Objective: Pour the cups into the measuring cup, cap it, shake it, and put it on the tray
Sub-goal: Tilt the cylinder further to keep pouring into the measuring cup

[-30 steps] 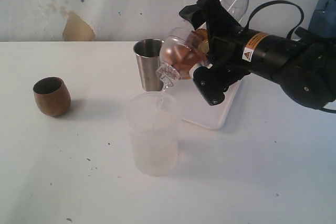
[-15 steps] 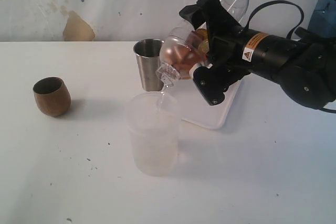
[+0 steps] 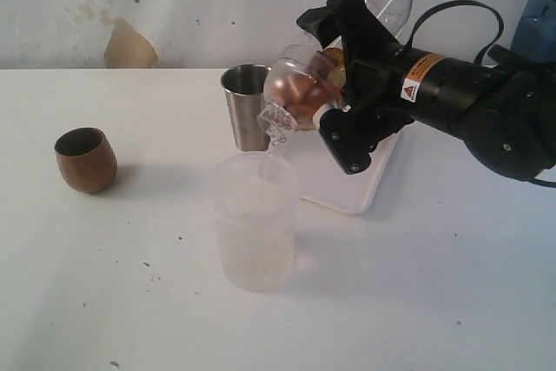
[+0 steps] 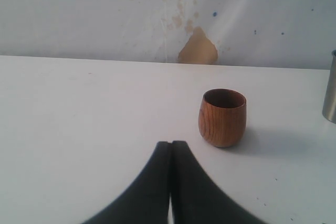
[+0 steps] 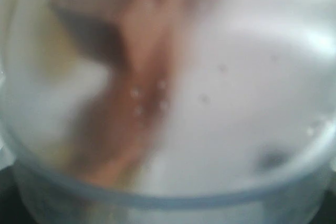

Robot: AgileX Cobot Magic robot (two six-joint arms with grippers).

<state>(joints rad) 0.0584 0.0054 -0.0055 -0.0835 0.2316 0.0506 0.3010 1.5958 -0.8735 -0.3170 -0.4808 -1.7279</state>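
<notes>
A clear cup was clamped in my right tool, held in the air and tipped well over. Its rounded base pointed up and away, and its mouth end hung just above the rim of the frosted plastic cup. A thin clear thread seemed to run from the mouth into that cup. The right wrist view gave me only a blur of the clear wall with a brownish streak across it.

The frosted cup stood upright on the tabletop. The steel tumbler stood upright just behind it, and the white tray lay partly under my right arm. The wooden cup sat upright well apart to the left.

My left tool had its fingers pressed together on nothing, well above the tabletop near the wooden cup.
</notes>
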